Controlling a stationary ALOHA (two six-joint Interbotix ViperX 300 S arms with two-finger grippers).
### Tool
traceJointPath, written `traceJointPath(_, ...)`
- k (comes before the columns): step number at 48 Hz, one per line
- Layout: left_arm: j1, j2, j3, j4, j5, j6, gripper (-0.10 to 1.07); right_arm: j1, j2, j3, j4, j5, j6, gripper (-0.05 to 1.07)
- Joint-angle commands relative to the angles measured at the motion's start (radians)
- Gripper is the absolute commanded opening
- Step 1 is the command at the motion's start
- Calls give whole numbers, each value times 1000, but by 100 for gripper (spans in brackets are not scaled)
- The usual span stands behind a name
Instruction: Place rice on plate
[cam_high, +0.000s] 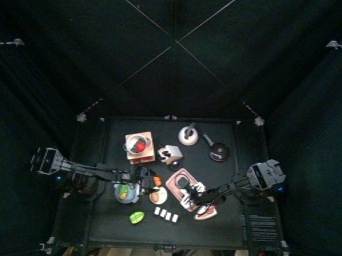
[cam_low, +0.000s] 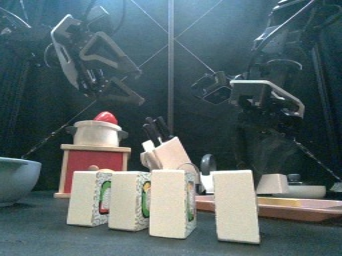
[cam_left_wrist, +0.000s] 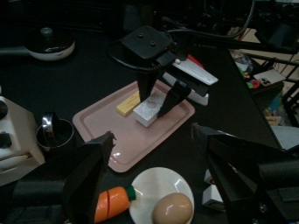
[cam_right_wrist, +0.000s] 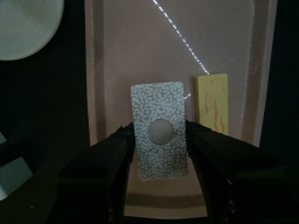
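Observation:
The plate (cam_right_wrist: 117, 52) is a long salmon-pink tray, seen in the top view (cam_high: 178, 180) right of the table's middle. Just above it is the rice (cam_right_wrist: 158, 131), a speckled grey-white block, beside a yellow strip (cam_right_wrist: 212, 103). My right gripper (cam_right_wrist: 162, 150) hangs straight over the block with its jaws closed on it, one on each side. The left wrist view shows the same: right gripper (cam_left_wrist: 158, 105) holding the rice (cam_left_wrist: 149, 114) just above the plate (cam_left_wrist: 117, 149). My left gripper (cam_left_wrist: 152, 153) stands wide open left of the plate, holding nothing.
A white round dish with an egg (cam_left_wrist: 163, 203) and an orange piece (cam_left_wrist: 110, 203) lies below my left gripper. At the table's front stands a row of white blocks (cam_low: 160, 200). A red box with a pot (cam_low: 96, 150) and a grey bowl (cam_low: 16, 178) are at the left.

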Motion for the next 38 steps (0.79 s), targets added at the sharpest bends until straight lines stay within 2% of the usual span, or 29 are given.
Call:
traceJointPath(1,3,-11,-9,-2,-9,2,102,-8,-18,-8,-3,-3,2,87)
traceJointPath(7,3,-9,-9,0,-9,2,102,-9,-18,-11,-6,-3,0,92)
traceJointPath(25,5,-9,-8,-2,-9,2,102,-9,-29,-11,-5,-3,-9,92)
traceJointPath(38,3,-11,-6,-2,-9,2,102,-9,-121,32,-31,-3,-11,92)
